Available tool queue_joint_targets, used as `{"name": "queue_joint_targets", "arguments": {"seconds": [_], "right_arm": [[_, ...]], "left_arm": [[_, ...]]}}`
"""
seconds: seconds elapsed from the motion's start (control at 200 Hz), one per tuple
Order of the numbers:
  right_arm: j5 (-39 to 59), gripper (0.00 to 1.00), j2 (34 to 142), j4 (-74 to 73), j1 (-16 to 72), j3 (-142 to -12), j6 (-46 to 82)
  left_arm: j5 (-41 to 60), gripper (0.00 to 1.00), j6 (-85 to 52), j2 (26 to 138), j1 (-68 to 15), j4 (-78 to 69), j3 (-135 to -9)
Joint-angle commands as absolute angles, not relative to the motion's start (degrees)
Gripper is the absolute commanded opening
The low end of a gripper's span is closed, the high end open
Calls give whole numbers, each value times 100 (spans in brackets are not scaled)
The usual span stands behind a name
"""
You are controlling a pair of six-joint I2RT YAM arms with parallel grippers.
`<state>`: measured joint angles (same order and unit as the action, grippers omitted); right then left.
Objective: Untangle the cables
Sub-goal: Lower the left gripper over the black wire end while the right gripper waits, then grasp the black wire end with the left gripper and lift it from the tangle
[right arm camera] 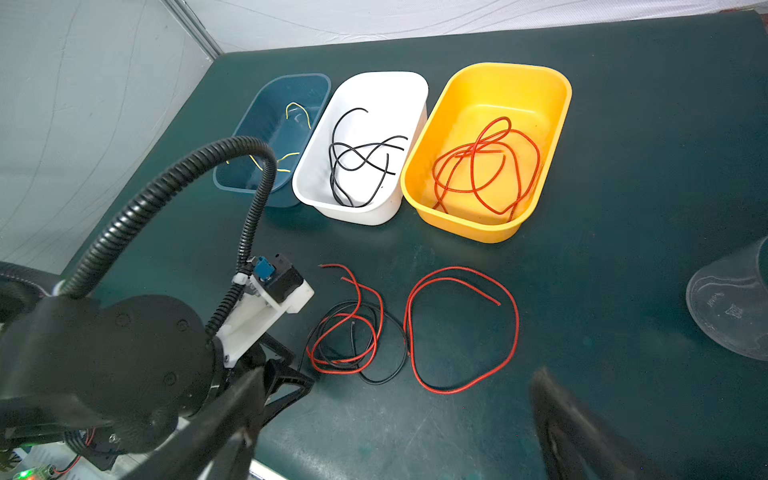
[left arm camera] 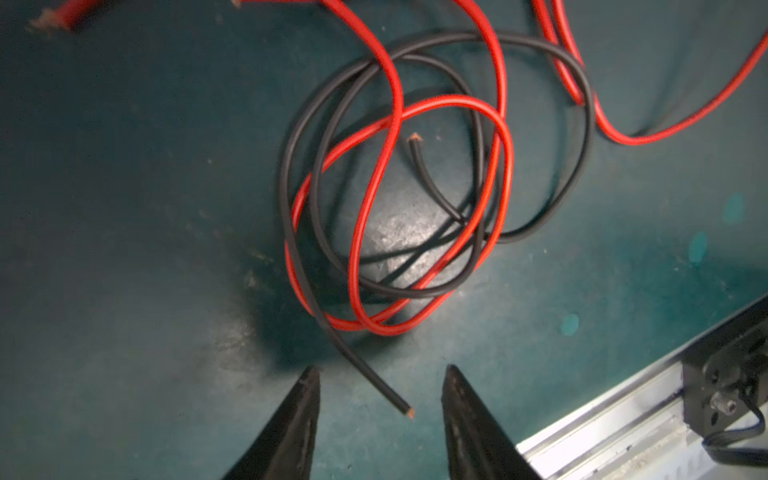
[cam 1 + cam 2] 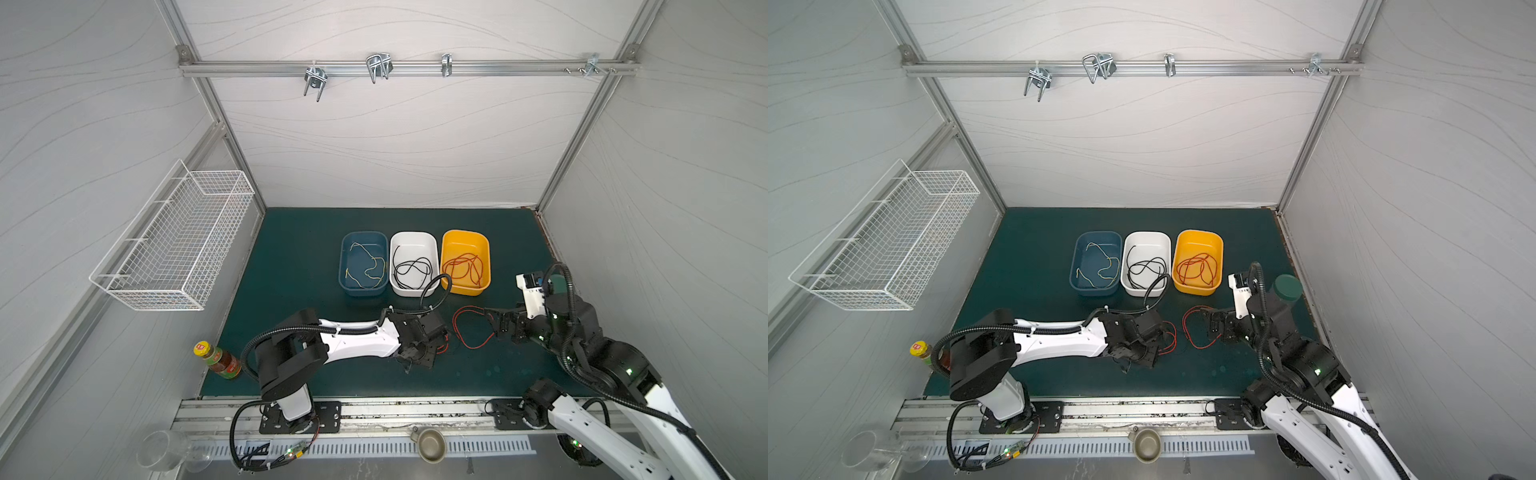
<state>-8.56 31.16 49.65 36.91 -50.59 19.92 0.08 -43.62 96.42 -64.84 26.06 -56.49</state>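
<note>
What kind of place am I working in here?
Probably a lab robot cell, not a home: a silver aluminium-profile frame holds pale panel walls, a dark green mat covers the table, and black mounting plates sit on a metal front rail.

A red cable [image 2: 400,99] and a black cable [image 2: 361,369] are lying on the dark teal mat [image 2: 124,208]. Pale yellow cables [image 1: 297,104] are sitting in the blue bin [image 1: 291,77], black cables [image 1: 361,160] in the white bin [image 1: 386,83], and red cables [image 1: 473,174] in the yellow bin [image 1: 498,83]. The grey walls [image 3: 374,145] are showing thin wavy lines.
</note>
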Motion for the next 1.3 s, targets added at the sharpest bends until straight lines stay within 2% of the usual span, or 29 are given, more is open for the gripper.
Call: {"name": "queue_joint_targets", "arguments": {"seconds": [0.0,0.625,0.865,1.291], "right_arm": [[-912,99,3024,4904,3727,-5004,1944],[-962,99,2953,4896,3736,-4993,1945],[-980,99,2944,4896,3755,-4992,1942],[-438,99,3197,4794,3792,-4957,1878]], "left_arm": [[-215,45,-4357,9737,-6504,2631,-5902],[-474,21,-4155,10018,-6473,2731,-6045],[-571,0,-4097,9782,-6399,2918,-6040],[-1263,0,-3957,8041,-6391,4033,-6183]]}}
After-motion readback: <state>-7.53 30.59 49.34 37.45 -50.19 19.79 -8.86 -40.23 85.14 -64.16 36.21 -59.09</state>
